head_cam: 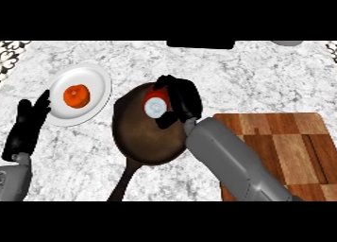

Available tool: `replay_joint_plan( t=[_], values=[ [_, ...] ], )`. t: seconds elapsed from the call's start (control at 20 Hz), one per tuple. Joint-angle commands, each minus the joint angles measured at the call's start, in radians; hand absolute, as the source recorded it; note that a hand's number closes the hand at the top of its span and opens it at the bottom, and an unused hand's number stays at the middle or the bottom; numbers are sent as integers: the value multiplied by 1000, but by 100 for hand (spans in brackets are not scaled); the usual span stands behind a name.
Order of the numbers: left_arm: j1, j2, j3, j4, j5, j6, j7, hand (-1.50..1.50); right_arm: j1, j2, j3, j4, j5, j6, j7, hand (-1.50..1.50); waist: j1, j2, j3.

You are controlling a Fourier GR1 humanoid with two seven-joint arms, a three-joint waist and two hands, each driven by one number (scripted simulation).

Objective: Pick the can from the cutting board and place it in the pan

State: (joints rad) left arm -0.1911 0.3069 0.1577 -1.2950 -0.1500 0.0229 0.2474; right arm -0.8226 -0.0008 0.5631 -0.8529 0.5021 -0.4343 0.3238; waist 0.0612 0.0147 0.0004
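Observation:
A red can [155, 106] with a silver top is held over the dark pan [139, 139], near the pan's far rim. My right hand [181, 98] is shut on the can, its fingers curled round the far side and the thumb below it. The wooden cutting board [289, 146] lies at the right with nothing on it, partly hidden by my right forearm. My left hand [28, 124] rests open at the left, fingers up, beside the white plate.
A white plate [96, 78] with an orange-red fruit [77, 96] on it lies left of the pan. The pan's handle [123, 182] points toward the lower edge. Marble counter stretches behind the pan and board.

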Motion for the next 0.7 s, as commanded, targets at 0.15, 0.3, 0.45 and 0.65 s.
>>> replay_joint_plan(
  t=[0.15,0.3,0.45,0.65],
  values=[
    [-20,-6,-16,12,-4,-18,-18,0,-26,1,74,126,-295,-89,-103,150,53,14,1],
    [-15,-8,-21,-1,5,-33,-31,0,-36,1,87,172,-385,-74,-154,-150,66,17,1],
    [-52,-36,-49,7,-20,-9,-7,0,-41,1,133,183,-454,-84,-183,-150,81,21,2],
    [-65,-40,-51,18,-28,-1,-11,0,-58,1,128,212,-525,-137,-263,-150,90,27,2]
  ],
)
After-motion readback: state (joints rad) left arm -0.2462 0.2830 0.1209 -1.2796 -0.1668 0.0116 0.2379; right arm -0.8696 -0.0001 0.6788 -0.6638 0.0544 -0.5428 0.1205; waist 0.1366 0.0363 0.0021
